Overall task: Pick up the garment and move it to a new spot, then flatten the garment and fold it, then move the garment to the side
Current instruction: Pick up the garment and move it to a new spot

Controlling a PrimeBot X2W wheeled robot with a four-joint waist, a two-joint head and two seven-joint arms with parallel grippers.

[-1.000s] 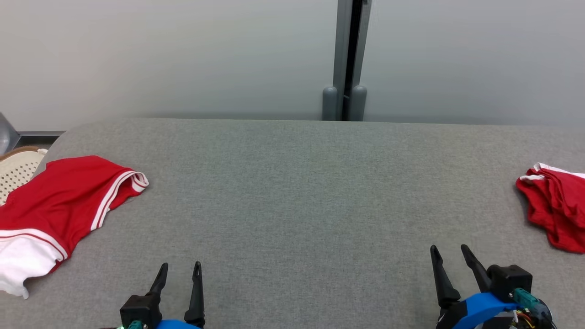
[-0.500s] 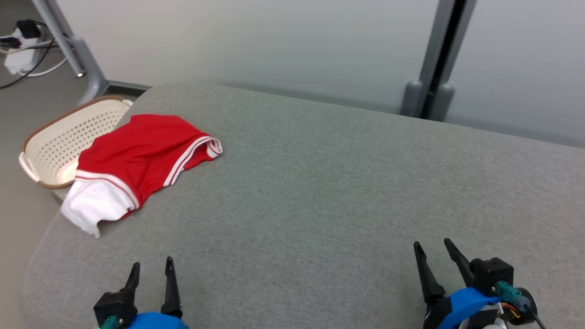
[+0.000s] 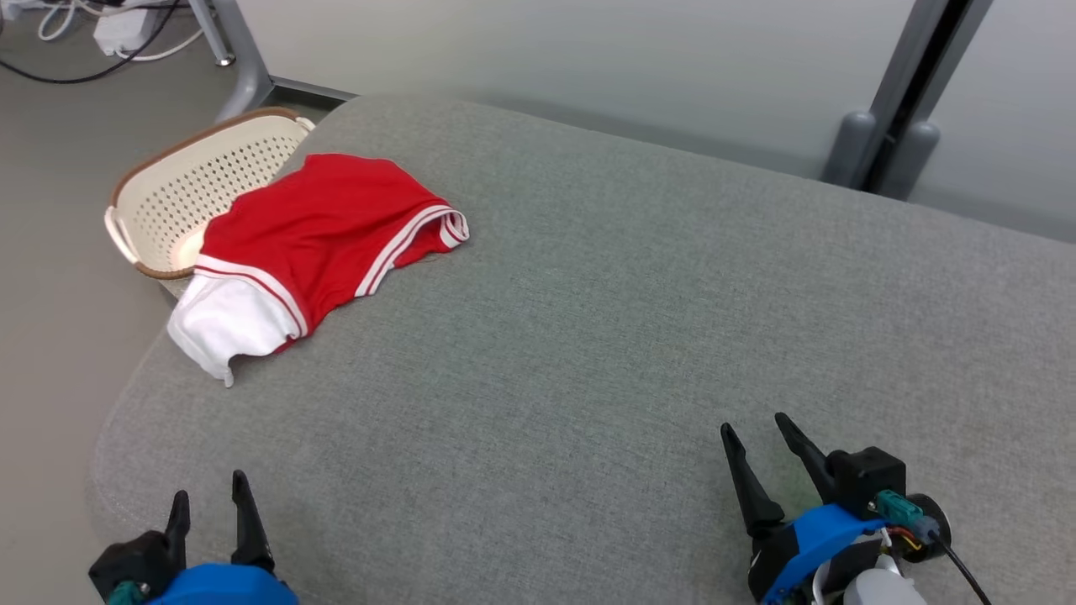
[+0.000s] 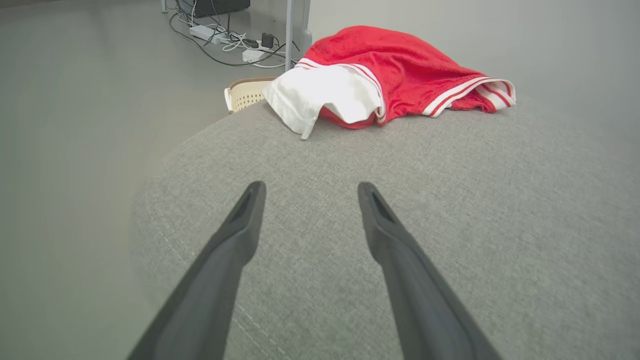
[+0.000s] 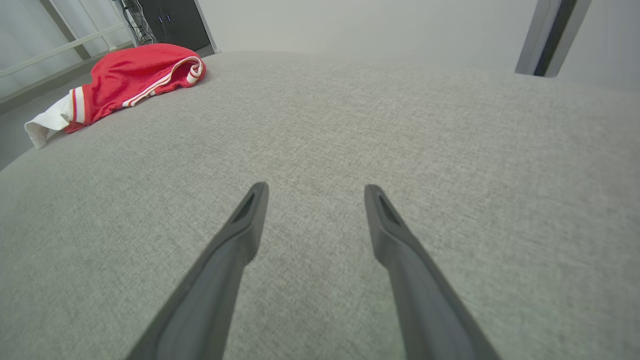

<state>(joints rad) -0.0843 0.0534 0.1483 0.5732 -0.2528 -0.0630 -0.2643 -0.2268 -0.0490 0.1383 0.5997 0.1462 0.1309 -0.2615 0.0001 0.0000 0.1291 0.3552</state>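
Observation:
A red garment (image 3: 328,227) with white stripes and a white end lies crumpled at the far left corner of the grey padded table (image 3: 605,336). The left wrist view has the garment (image 4: 400,70) straight ahead, well beyond the fingers; in the right wrist view the garment (image 5: 130,80) sits far off at the upper left. My left gripper (image 3: 210,500) hovers open over the near left edge of the table, nothing between its fingers. Low at the right, my right gripper (image 3: 752,433) is open and empty too, far from the garment.
A cream perforated basket (image 3: 185,181) stands on the floor just beyond the table's left corner, partly under the garment. Cables and a power strip (image 3: 118,29) lie on the floor at the far left. A grey post (image 3: 899,126) rises behind the table against the wall.
The head camera has swung left: the red garment and basket now sit nearer the middle of the picture, and a second red garment at the right has left it. Both grippers stay open.

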